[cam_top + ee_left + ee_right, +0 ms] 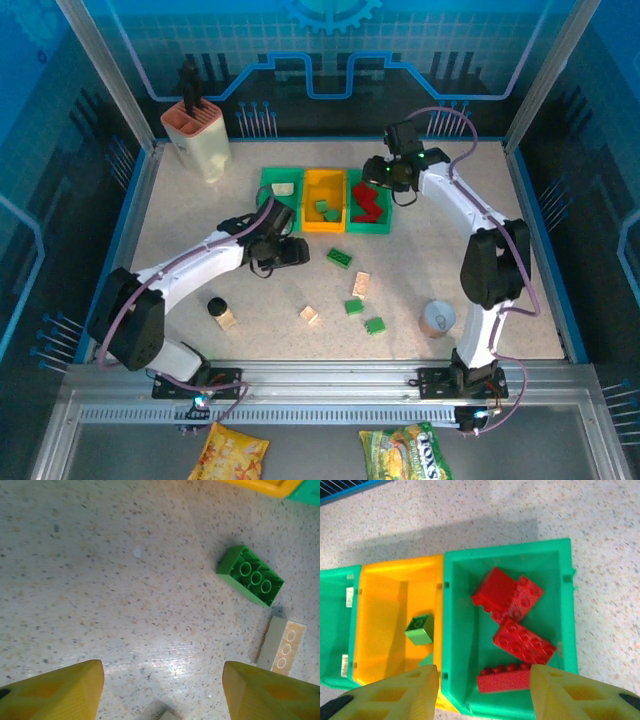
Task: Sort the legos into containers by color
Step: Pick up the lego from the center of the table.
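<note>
Three containers stand in a row: a left green bin (266, 190) with a cream lego (283, 187), an orange bin (380, 605) with two green legos (420, 629), and a right green bin (567, 605) with several red legos (524, 641). My right gripper (484, 680) hangs open over the right bin, above a red brick (506, 677) lying inside. My left gripper (163, 675) is open and empty just above the table. A loose green lego (251, 575) and a cream lego (281, 645) lie ahead of it to the right.
More loose legos lie mid-table: two green (354, 306) (375, 324) and a cream one (310, 315). A tan piece with a black cap (222, 312) sits front left. A round grey cup (437, 319) stands front right and a cream-and-pink holder (198, 135) at back left.
</note>
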{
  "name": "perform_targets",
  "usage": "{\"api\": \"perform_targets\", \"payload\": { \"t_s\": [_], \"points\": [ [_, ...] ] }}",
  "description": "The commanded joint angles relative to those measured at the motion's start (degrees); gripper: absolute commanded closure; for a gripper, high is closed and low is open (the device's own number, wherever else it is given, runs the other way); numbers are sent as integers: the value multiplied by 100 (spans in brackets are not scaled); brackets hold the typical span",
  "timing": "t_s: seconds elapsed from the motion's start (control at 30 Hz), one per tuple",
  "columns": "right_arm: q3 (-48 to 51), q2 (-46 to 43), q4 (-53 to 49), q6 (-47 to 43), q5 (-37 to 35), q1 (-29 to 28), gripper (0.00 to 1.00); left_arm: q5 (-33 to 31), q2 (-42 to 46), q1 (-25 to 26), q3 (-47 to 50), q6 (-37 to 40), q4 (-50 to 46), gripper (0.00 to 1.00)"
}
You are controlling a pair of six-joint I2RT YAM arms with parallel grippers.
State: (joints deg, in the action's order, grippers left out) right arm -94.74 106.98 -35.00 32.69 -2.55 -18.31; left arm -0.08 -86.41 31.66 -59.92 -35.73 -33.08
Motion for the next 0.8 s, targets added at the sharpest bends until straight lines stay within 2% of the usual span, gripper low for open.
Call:
{"api": "perform_targets", "payload": {
  "t_s": [0.0,0.27,0.6,0.77],
  "points": [
    [373,-461,27,54,-107,38,48,-240,-339,268,-404,266,-380,35],
    [1214,-1316,-59,-14,-355,70,48,-363,-1367,698,-1452,810,-765,32],
    [2228,-2321,-156,-30,-433,464,48,-337,-2681,966,-2913,1559,-1254,24],
    [2566,-2728,-285,-76,-488,594,48,-530,-3276,993,-3592,2042,-1650,18]
  ]
}}
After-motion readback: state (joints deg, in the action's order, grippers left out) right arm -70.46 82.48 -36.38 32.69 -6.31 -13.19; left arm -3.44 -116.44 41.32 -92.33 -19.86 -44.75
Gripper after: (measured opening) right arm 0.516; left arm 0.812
